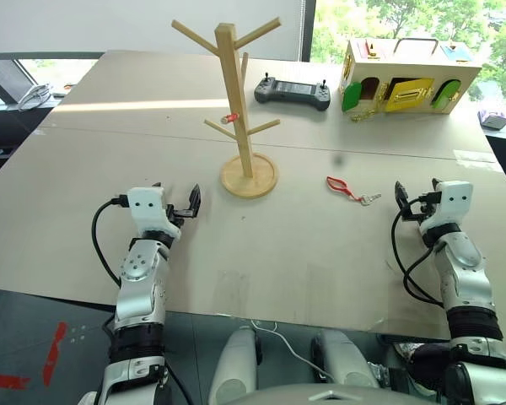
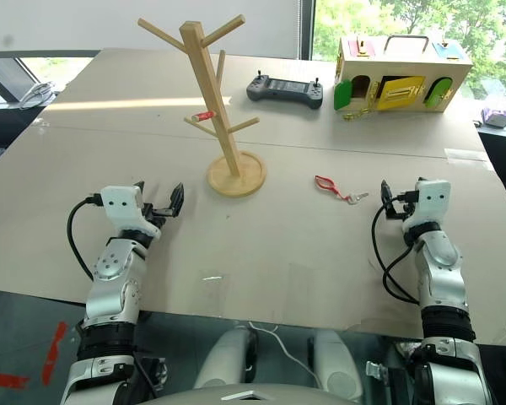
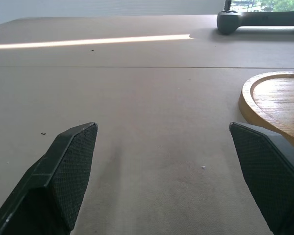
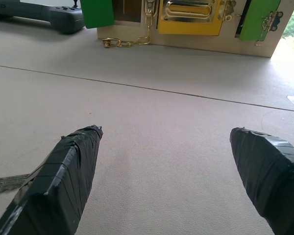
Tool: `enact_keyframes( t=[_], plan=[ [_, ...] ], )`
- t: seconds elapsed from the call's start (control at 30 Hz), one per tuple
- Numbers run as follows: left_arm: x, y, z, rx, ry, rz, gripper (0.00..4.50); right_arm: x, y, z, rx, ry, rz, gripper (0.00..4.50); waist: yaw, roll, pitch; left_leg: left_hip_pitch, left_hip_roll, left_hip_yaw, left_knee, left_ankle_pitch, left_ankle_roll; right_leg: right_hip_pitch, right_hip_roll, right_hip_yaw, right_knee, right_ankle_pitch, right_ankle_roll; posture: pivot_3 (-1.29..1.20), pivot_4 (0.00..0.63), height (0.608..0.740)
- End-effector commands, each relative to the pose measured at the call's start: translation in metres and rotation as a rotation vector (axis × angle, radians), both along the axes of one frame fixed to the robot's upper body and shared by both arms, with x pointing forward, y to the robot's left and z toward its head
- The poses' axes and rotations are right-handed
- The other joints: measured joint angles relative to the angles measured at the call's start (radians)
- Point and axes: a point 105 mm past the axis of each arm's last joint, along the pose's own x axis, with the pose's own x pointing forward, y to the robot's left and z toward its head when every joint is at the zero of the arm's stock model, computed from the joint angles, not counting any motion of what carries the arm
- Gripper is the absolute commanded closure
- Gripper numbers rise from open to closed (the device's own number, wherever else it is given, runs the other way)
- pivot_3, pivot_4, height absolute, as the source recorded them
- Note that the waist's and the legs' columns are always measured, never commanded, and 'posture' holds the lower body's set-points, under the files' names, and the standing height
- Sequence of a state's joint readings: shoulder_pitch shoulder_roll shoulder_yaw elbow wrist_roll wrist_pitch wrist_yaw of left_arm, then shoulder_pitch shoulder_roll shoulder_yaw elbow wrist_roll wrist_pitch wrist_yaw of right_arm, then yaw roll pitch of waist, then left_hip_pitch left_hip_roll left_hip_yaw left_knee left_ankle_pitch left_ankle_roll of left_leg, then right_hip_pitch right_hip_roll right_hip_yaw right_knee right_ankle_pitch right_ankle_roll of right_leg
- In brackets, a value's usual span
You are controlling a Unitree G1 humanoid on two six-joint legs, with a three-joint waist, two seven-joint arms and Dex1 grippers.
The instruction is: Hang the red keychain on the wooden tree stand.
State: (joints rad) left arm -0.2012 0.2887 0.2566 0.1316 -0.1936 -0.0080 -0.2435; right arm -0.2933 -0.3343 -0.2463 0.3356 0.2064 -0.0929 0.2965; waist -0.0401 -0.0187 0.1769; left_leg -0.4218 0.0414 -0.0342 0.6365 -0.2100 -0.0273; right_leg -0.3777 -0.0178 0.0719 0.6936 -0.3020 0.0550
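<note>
Windows with green trees beyond them ran behind a wide tan tabletop made of two boards joined by a seam. Near the middle of it stood the wooden tree stand, upright on its round disc base, with pegs slanting up from a square post. A red band ran around one of the lower pegs, a short one pointing toward the robot. The red keychain lay flat on the tabletop to the right of the stand's base, well apart from it, its red cord loop toward the stand and its small silver key toward the right arm. Farther back sat a dark handheld controller, and to its right a cream house-shaped box with green and yellow doors and a brass chain hanging at its front. The left gripper hovered near the stand's base, its fingers spread wide and holding nothing. The right gripper hovered just to the right of the keychain, not touching it, fingers likewise wide apart and empty.
</note>
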Motion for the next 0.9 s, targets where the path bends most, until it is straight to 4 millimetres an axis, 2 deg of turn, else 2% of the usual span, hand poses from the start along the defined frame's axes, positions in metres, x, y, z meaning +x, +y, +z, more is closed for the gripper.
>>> enact_keyframes(
  t=[0.03, 0.7, 0.83, 0.9],
  plan=[
    [0.0, -0.001, 0.007, 0.005, -0.045, -0.009, 0.04, 0.002, -0.004, 0.018, -0.016, -0.065, -0.007, 0.0, 0.0, 0.0, 0.0, 0.0, 0.0, 0.0, 0.0, 0.0, 0.0, 0.0, 0.0, 0.0, 0.0, 0.0, 0.0, 0.0, 0.15, 0.74],
    [-0.004, 0.001, 0.0, 0.019, -0.041, 0.001, 0.04, 0.003, -0.005, 0.018, -0.021, -0.065, -0.005, 0.0, 0.0, 0.0, 0.0, 0.0, 0.0, 0.0, 0.0, 0.0, 0.0, 0.0, 0.0, 0.0, 0.0, 0.0, 0.0, 0.0, 0.15, 0.74],
    [-0.006, -0.011, 0.008, 0.01, -0.079, -0.07, 0.04, 0.003, -0.006, 0.018, -0.024, -0.061, 0.002, 0.0, 0.0, 0.0, 0.0, 0.0, 0.0, 0.0, 0.0, 0.0, 0.0, 0.0, 0.0, 0.0, 0.0, 0.0, 0.0, 0.0, 0.15, 0.74],
    [-0.017, -0.042, 0.017, -0.032, -0.123, -0.24, 0.04, 0.002, 0.0, 0.02, -0.001, -0.036, 0.09, 0.0, 0.0, 0.0, 0.0, 0.0, 0.0, 0.0, 0.0, 0.0, 0.0, 0.0, 0.0, 0.0, 0.0, 0.0, 0.0, 0.0, 0.15, 0.74]
  ],
)
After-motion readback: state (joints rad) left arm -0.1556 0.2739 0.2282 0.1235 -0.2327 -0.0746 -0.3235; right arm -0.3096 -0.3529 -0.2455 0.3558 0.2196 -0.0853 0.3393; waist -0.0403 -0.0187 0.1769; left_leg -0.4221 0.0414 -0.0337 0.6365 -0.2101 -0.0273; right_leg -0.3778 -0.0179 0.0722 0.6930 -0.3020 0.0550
